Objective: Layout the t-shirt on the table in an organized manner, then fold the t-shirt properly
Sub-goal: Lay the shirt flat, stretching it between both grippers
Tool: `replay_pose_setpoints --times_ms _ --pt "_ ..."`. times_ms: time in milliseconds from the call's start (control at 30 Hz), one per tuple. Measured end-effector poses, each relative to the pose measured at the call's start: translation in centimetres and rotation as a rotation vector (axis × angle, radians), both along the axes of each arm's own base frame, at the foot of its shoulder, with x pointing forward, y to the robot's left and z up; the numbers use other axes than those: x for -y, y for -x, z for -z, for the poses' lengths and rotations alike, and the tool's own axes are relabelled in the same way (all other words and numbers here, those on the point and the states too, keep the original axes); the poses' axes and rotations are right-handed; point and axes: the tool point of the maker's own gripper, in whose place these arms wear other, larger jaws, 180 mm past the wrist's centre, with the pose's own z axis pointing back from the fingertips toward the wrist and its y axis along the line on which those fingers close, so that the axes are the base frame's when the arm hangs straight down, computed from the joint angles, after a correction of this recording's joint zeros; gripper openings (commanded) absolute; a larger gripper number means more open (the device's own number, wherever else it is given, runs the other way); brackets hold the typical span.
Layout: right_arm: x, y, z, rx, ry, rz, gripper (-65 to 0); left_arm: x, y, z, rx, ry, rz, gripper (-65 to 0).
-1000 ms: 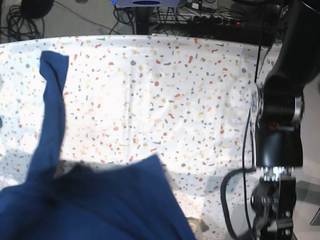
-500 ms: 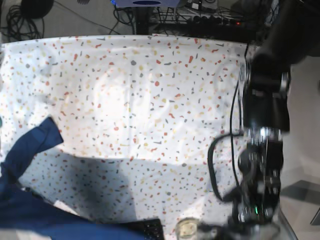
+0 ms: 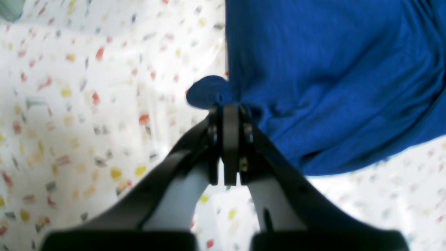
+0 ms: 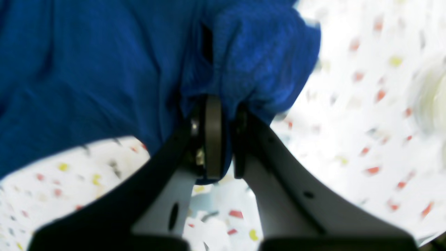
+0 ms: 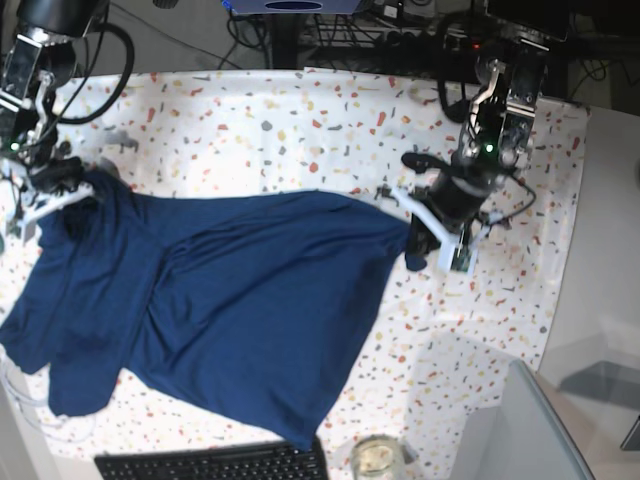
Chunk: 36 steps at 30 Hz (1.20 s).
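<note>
The dark blue t-shirt (image 5: 230, 310) lies stretched across the speckled table (image 5: 300, 130), its lower part bunched toward the front left. My left gripper (image 5: 418, 243) is at the shirt's right end, shut on a pinched corner of cloth. The left wrist view shows that gripper (image 3: 228, 108) closed, with the t-shirt (image 3: 331, 80) spreading to the right. My right gripper (image 5: 68, 198) is shut on the shirt's far-left edge. Seen from the right wrist, the gripper (image 4: 218, 103) bites a thick fold of the t-shirt (image 4: 87, 69) above the table (image 4: 366, 122).
A black keyboard (image 5: 215, 465) and a glass jar (image 5: 375, 460) sit at the front edge. A plain grey surface (image 5: 520, 430) lies at the front right. Cables and equipment run behind the table's far edge (image 5: 330, 30).
Both arms have swung out over the table. The shirt, earlier held up in the air at the front left, now spans the table between the two grippers.
</note>
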Motion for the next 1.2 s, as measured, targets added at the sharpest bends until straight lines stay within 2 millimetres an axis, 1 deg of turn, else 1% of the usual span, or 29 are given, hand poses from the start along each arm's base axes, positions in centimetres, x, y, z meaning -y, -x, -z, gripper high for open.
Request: replay_pose_setpoints --times_ms 67,133,200,267,300,367,467,567,667,733,767,800,900,933,967,1033,1100,1133,1200 --pt "0.0 1.6 1.3 -0.036 -0.003 0.003 -64.5 -1.3 1.9 2.3 -0.050 -0.022 -0.029 -65.0" --pt "0.1 2.5 1.8 -0.033 0.003 0.008 -64.5 -2.7 3.5 3.8 -0.096 -0.022 -0.060 -65.0" --pt "0.3 3.0 2.0 -0.032 0.012 0.010 -64.5 -4.5 4.2 4.0 -0.099 -0.033 -0.110 -65.0" --pt "0.7 3.2 2.1 -0.030 0.012 0.026 -64.5 -5.8 4.3 3.9 -0.096 -0.044 -0.142 -65.0" --pt "1.3 3.4 2.1 -0.028 0.008 0.053 -64.5 -6.4 4.4 3.7 -0.090 -0.047 -0.159 -65.0" --pt "2.7 3.9 2.4 -0.035 0.009 0.102 -64.5 -6.9 4.7 3.7 -0.090 -0.050 -0.169 -65.0" --pt "4.3 4.6 2.8 -0.061 0.014 0.136 -64.5 -6.3 5.8 4.1 -0.115 -0.045 -0.153 -65.0" --pt "5.5 4.9 2.7 -0.064 0.025 0.156 -64.5 -5.7 6.8 3.8 -0.116 -0.041 -0.137 -65.0" --pt "6.3 5.7 2.8 -0.071 0.024 0.192 -63.5 -4.9 7.6 3.6 -0.119 -0.028 -0.122 -65.0" --pt "6.4 6.6 3.1 -0.100 0.008 0.212 -62.9 -4.7 8.4 3.9 -0.132 -0.019 -0.136 -65.0" --pt "6.4 6.8 3.2 -0.103 0.005 0.217 -61.4 -4.5 8.6 4.0 -0.137 -0.011 -0.142 -65.0" --pt "6.4 6.9 3.2 -0.107 0.003 0.219 -58.2 -4.3 8.9 4.1 -0.144 -0.006 -0.144 -65.0" --pt "6.5 7.0 3.0 -0.115 0.007 0.214 -42.2 -3.9 9.5 4.2 -0.154 -0.002 -0.134 -65.0" --pt "6.4 7.1 2.6 -0.113 0.007 0.211 -37.1 -3.9 9.7 4.3 -0.157 -0.002 -0.133 -65.0" --pt "6.5 7.3 2.1 -0.114 0.021 0.205 -33.3 -3.9 9.8 4.3 -0.158 -0.004 -0.132 -65.0" --pt "6.4 7.5 1.0 -0.090 0.048 0.205 -32.4 -3.9 10.2 4.2 -0.162 -0.004 -0.130 -65.0" --pt "5.7 7.3 -0.3 -0.062 0.057 0.191 -32.4 -3.9 10.6 4.3 -0.168 -0.002 -0.138 -65.0" --pt "5.4 7.0 -1.0 -0.042 0.063 0.180 -32.4 -3.9 10.7 4.2 -0.169 -0.002 -0.138 -65.0" --pt "5.4 6.1 -2.7 0.005 0.093 0.171 -32.4 -3.9 10.7 3.7 -0.158 -0.002 -0.138 -65.0"
